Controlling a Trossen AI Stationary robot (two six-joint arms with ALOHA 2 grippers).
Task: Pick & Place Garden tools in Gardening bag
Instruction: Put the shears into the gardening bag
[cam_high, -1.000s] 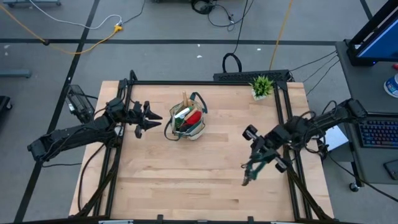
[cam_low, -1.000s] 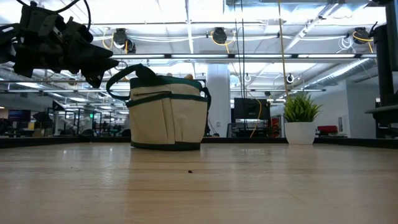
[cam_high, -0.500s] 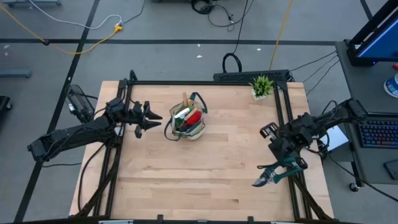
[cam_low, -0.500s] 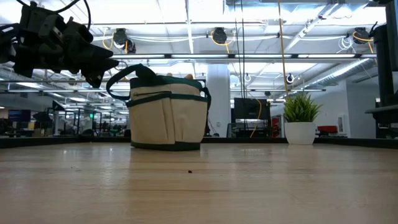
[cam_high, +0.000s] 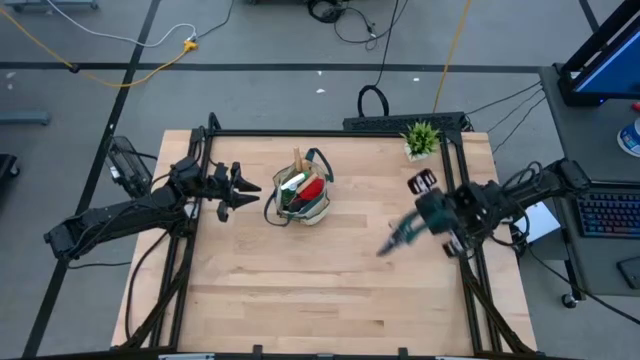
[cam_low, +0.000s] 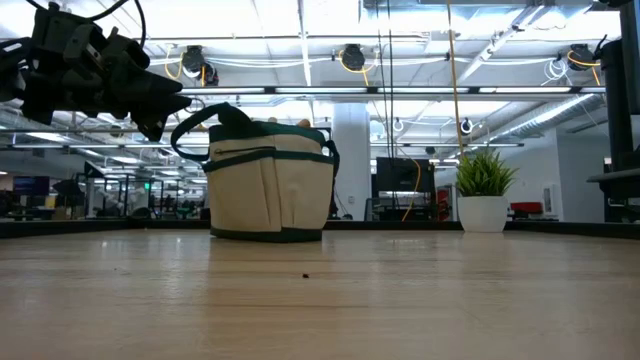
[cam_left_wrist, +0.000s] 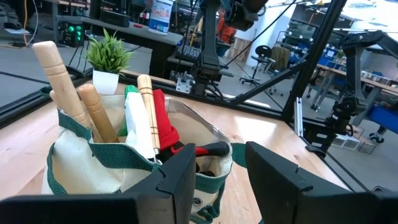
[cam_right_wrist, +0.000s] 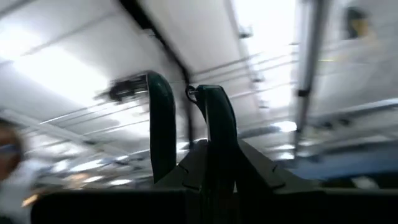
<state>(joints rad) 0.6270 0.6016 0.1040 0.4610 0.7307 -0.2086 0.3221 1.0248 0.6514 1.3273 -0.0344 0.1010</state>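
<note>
One tool is in the air: the dark-green-handled pruning shears (cam_right_wrist: 219, 134) are pinched in the right gripper (cam_high: 412, 228), whose fingers are pressed onto the two curved handles. The right wrist view looks past those handles at ceiling lights, so the wrist appears tipped upward. That suggests the shears are being carried, not lowered. Seen from above, they hang over the right side of the pale wooden table (cam_high: 300, 290), well apart from the bag.

Farther in, the round beige canvas gardening bag with dark green trim (cam_low: 270, 190) stands upright left of the table's middle, its mouth open. Several things stand in it already: three pale wooden tool handles (cam_left_wrist: 62, 74) leaning on the rim, a red glove (cam_left_wrist: 163, 127), and a white item I cannot name. Standing them on end probably leaves room for the shears.

Just beside the bag's left side hovers the left gripper (cam_high: 248, 189), fingers spread and empty, tips close to the green loop handle (cam_low: 195, 125). It looks placed to steady the bag.

At the far edge sits a small spiky green plant in a white pot (cam_high: 421, 138), not a tool.
</note>
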